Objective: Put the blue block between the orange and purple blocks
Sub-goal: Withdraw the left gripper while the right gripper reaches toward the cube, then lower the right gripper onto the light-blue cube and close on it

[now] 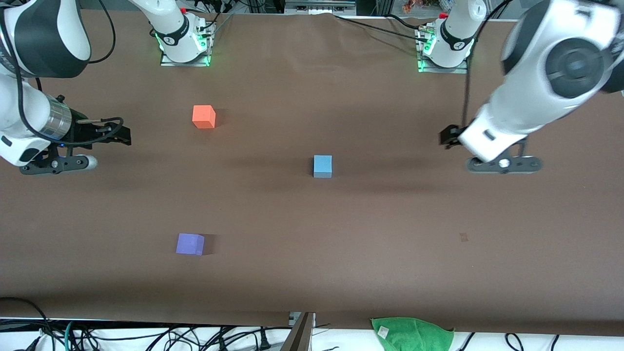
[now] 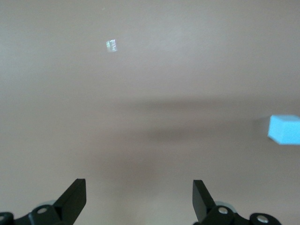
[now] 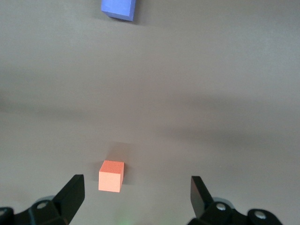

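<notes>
While both arms hang up over the brown table [image 1: 312,273], all three cubes sit on it untouched. The blue block [image 1: 322,166] rests flat near the middle of the table, well apart from the other two. From it, the orange block [image 1: 204,117] lies at about ten o'clock in the front view, farther from the front camera and toward the right arm's end. The purple block [image 1: 190,243] lies at about eight o'clock, nearer the front camera and also toward the right arm's end. Orange and purple line up almost at twelve and six of each other, with a long bare stretch of table between them. The blue block is not in that gap; it sits off toward the left arm's end.

The left gripper [image 2: 139,199] hovers over bare table at the left arm's end, roughly at three o'clock from the blue block, its two black fingers [image 2: 75,197] spread wide and holding nothing. Its wrist camera catches the blue block [image 2: 285,129] at the edge of view.

The right gripper [image 3: 136,197] hovers at the right arm's end of the table, at about nine o'clock from the orange block in the front view. Its fingers [image 3: 199,192] are also wide apart and empty. The right wrist camera shows the orange block [image 3: 111,176] on the table and the purple block [image 3: 119,9] farther off.
</notes>
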Available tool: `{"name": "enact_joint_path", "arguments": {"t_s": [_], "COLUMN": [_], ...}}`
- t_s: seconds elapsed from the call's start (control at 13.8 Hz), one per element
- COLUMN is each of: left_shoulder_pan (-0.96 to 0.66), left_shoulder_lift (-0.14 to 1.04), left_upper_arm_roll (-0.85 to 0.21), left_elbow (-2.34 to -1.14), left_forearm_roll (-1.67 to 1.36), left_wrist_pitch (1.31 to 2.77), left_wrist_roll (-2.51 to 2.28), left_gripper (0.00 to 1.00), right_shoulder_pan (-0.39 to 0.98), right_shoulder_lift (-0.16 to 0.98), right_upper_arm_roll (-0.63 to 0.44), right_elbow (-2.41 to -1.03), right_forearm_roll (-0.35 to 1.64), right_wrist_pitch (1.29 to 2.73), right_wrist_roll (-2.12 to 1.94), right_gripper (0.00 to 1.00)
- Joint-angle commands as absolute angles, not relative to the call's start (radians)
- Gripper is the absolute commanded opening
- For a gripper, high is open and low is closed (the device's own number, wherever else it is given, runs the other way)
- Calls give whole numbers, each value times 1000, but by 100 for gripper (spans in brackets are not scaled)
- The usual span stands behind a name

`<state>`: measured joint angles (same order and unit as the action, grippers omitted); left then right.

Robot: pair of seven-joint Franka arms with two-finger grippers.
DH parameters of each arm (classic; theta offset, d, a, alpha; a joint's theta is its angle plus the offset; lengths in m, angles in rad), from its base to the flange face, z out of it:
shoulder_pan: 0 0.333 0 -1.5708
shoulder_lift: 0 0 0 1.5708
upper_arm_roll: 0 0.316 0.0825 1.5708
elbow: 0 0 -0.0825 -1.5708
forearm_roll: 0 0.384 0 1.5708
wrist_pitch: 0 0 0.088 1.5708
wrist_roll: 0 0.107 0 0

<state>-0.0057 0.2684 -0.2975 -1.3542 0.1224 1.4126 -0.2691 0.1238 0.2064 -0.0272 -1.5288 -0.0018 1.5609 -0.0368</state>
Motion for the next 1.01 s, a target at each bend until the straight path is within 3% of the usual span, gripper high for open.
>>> {"name": "enact_joint_path", "arguments": {"t_s": [0.0,0.14,0.36,0.72,0.94], "left_shoulder_pan": [63,57,61,-14,-8], "left_shoulder_lift": [206,126,-26,-51,-38], "left_upper_arm_roll": [-301,-226,-114,-29,-32], "left_elbow": [-1376,-1434,-1636,-1658,-1645], "left_forearm_roll": [107,95,-26,14,15], "left_wrist_pitch": [1353,1370,1518,1534,1511], "left_wrist_roll": [-132,-31,77,49,20], "left_gripper": [100,100,100,100,100], "right_shoulder_pan": [146,199,274,481,576], "right_shoulder_lift": [215,224,259,351,422], "right_upper_arm_roll": [-26,-26,-26,-26,-26], "right_elbow": [-1509,-1509,-1509,-1509,-1509], "right_forearm_roll": [0,11,43,51,51], "right_wrist_pitch": [1577,1598,1663,1818,1940], "right_wrist_roll": [-45,-34,84,374,552], "right_gripper": [100,100,100,100,100]}}
